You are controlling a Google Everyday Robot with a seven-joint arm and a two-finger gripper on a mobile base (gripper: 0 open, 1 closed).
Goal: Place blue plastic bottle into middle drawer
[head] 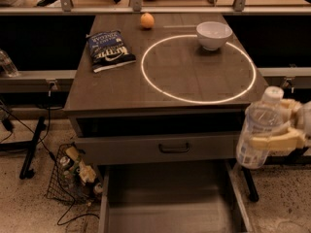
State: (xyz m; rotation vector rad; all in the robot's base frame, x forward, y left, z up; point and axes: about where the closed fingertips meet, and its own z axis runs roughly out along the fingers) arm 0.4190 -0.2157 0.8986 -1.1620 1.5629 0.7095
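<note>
as it hangs right of the cabinet (pixel 112 93), gripper (pixel 269 129): clamped round blue plastic bottle (pixel 252 152)
step: carry to middle drawer (pixel 170 205)
next: swing left, lower over drawer floor

Surfaces and finishes
Glossy clear blue plastic bottle (pixel 259 125) clamped in matt cream claw (pixel 266 142), right of matt wood-grain worktop (pixel 116 89); middle drawer (pixel 170 205) dull grey metal.

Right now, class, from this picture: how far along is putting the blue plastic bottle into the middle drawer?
Done: the middle drawer stands open. In hand: the hand, right of the cabinet, is shut on the blue plastic bottle, held roughly upright beside the drawer. Left: carry it over the drawer, lower and release.
</note>
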